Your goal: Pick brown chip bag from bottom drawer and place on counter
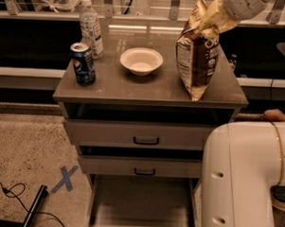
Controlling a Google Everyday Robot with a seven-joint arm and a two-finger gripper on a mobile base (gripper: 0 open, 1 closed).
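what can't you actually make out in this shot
All in the camera view:
- gripper, top right at the top of the brown chip bag: mostly cut off by the upper edge.
- bottom drawer: front cut off by the lower edge.
- gap under the counter: too dark to see inside.
- soda can label: too blurred to read.
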